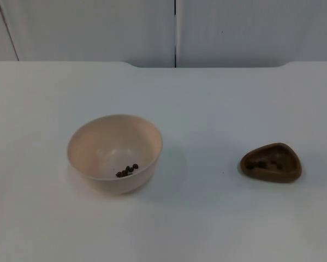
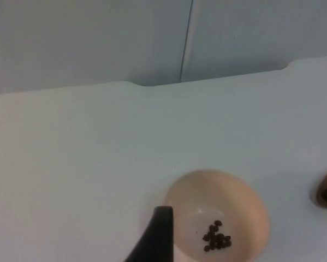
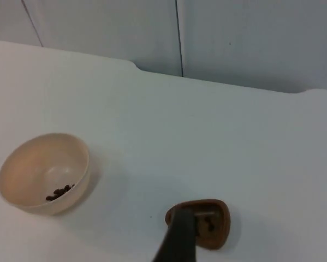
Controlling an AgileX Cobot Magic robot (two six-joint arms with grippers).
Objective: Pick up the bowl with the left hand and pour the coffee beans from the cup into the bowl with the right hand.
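Observation:
A cream bowl stands upright on the white table, left of centre, with a few coffee beans in its bottom. To its right a small brown cup of rounded triangular shape rests on the table with dark beans inside. In the left wrist view my left gripper hangs high above the table, well short of the bowl, apart from it. In the right wrist view my right gripper hovers high above the table, well short of the cup, with the bowl further off.
The table ends at the grey partition wall, which has a vertical seam and a shallow notch at its foot. Open table surface lies between the bowl and the cup and in front of both.

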